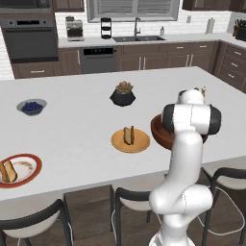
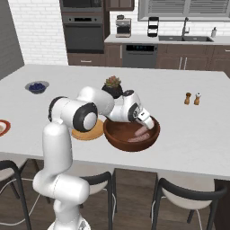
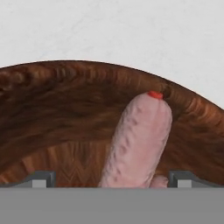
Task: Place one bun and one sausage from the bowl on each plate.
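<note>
text: none legible | labels: none | brands: none | numbers: none

White brick wall (image 2: 40, 31), dark cabinets (image 1: 192, 55), oven (image 1: 31, 41), window (image 1: 134, 8), wood floor (image 2: 134, 197).

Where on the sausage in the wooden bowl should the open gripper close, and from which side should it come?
Close across the sausage's mid-length, coming down from above into the bowl. It is long and narrow, leaning on the bowl's inner wall with its sides free, and in the hand view it already runs between the open gripper's fingertips, so probably only a short descent remains.
</note>
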